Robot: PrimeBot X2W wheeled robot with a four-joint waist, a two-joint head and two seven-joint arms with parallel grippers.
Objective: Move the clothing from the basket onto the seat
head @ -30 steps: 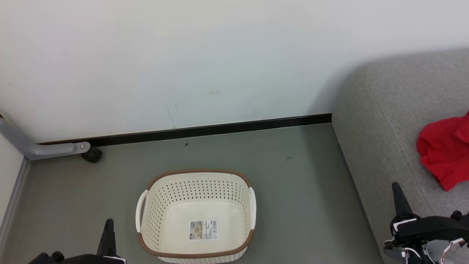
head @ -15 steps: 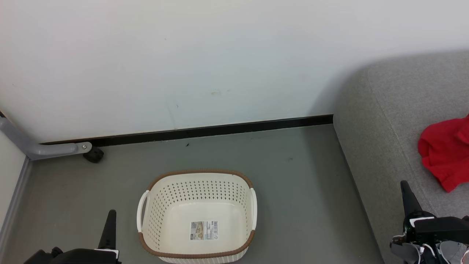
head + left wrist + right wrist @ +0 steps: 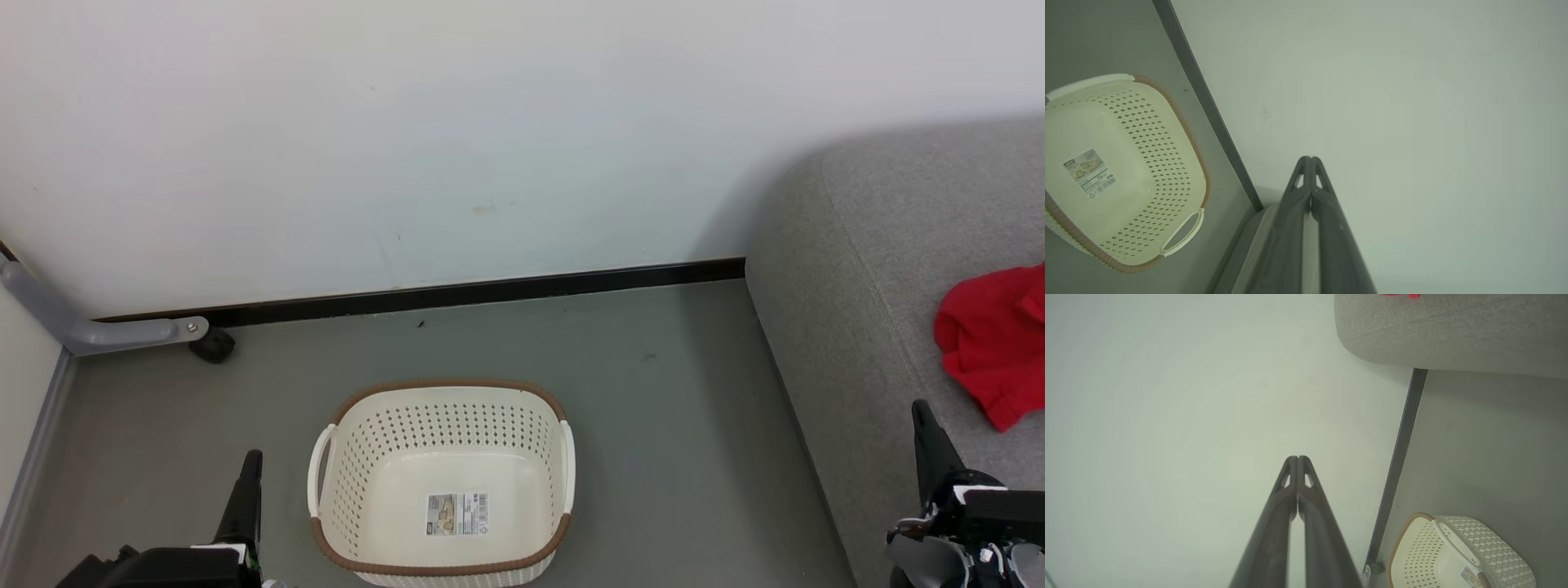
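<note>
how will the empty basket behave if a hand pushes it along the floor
Probably light: the basket is empty, with perforated plastic walls. It would likely slide rather than tip, since its base is wide and the grey floor looks smooth. It should keep its shape, though the walls may flex a little.

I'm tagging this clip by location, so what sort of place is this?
Probably a living-room corner or a mock-up: a grey sofa with red clothing on it, a basket on the floor, a plain white wall.
</note>
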